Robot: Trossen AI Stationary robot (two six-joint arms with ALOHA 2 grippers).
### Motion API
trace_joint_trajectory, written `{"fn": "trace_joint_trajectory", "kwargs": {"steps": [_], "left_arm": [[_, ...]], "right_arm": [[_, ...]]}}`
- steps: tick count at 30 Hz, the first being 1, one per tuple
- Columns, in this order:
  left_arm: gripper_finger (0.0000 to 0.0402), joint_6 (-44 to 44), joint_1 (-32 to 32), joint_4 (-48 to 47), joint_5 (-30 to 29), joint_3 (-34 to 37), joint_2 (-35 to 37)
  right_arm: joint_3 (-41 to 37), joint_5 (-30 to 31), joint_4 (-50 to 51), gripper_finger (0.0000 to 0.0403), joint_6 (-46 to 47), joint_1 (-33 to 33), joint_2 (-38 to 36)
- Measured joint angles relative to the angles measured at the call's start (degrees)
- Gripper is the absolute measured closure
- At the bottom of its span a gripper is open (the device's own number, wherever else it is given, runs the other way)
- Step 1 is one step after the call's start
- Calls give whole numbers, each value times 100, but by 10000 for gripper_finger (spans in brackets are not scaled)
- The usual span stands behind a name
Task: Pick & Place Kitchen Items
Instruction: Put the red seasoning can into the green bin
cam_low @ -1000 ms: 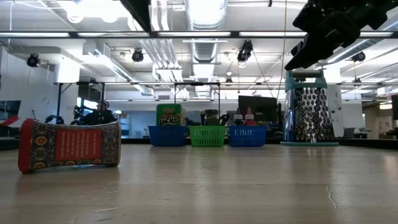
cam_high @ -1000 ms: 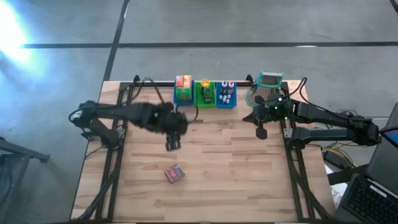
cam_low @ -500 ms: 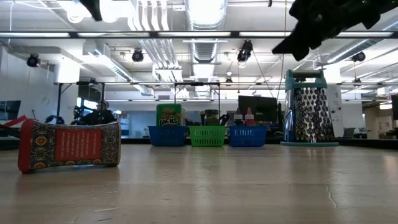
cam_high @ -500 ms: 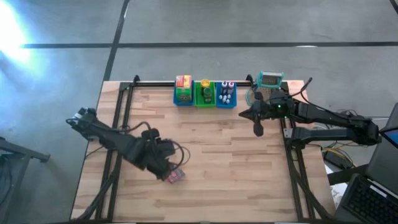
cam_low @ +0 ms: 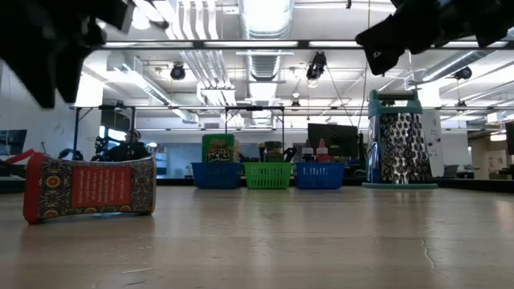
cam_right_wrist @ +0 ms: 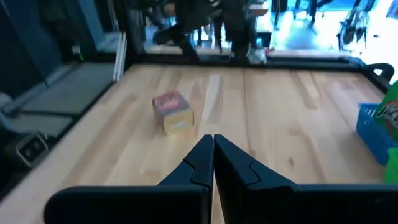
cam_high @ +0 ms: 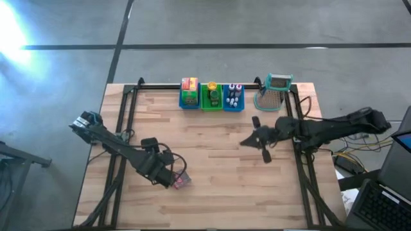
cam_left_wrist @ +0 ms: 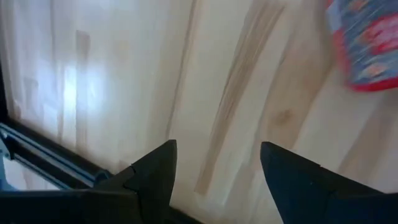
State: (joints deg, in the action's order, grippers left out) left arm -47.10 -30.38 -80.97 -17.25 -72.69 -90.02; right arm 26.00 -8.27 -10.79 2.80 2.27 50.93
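1. The left gripper [cam_high: 172, 179] is seen low over the front-left of the table [cam_high: 225, 192], fingers [cam_left_wrist: 155, 171] parted about halfway with nothing held between them
2. A pink-red packet [cam_high: 182, 180] is lying on its side just beside that gripper (contact can't be made out)
3. The right gripper [cam_high: 247, 142] is moving over mid-table on the right, fingers [cam_right_wrist: 202, 158] pressed together, nothing gripped
4. Three bins are lined up at the back edge: blue [cam_high: 189, 99], green [cam_high: 211, 97], blue [cam_high: 233, 99], with a yellow-red box [cam_high: 189, 84] and small bottles [cam_high: 234, 88] stowed in them
5. A grater [cam_high: 277, 85] is stood upright near the back-right corner
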Motion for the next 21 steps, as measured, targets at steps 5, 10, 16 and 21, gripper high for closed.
{"fn": "trace_joint_trajectory", "kwargs": {"steps": [5,10,16,21], "left_arm": [[165,197,1,708,208,782,4],[165,540,6,1547,221,1380,4],[165,695,8,2638,171,1820,4],[166,1063,28,3785,130,1937,-48]], "right_arm": [[32,881,-56,394,-222,671,420],[178,1001,-219,394,-231,810,672],[271,998,-209,394,-233,812,757],[276,997,-158,394,-233,812,640]]}}
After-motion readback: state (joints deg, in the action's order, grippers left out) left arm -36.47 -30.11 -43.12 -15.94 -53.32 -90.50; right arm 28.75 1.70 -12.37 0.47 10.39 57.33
